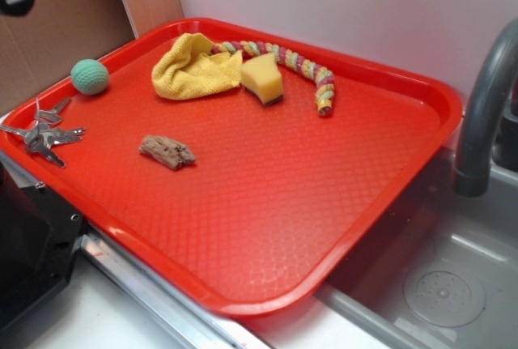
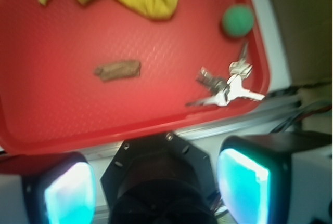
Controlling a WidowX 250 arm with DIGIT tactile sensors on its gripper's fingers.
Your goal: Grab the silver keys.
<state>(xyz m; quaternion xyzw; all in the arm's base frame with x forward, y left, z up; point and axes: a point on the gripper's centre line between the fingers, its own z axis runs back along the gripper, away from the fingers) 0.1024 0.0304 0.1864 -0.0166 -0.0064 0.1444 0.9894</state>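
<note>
The bunch of flat silver metal keys [image 1: 42, 133] is lying on the red plastic tray [image 1: 267, 227]; the gripper [image 2: 156, 187] is hovering wide open, holding nothing.

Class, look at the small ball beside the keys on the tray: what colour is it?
The ball is green, clearest in the exterior view.

Gripper [image 2: 156, 187] moving up high, looking straight down in the wrist view. Jaws spread wide apart, nothing between them. Two pads [image 2: 242, 185] glowing teal at the bottom edge, black hex mount sitting between. Barely any arm visible in the exterior view.
</note>
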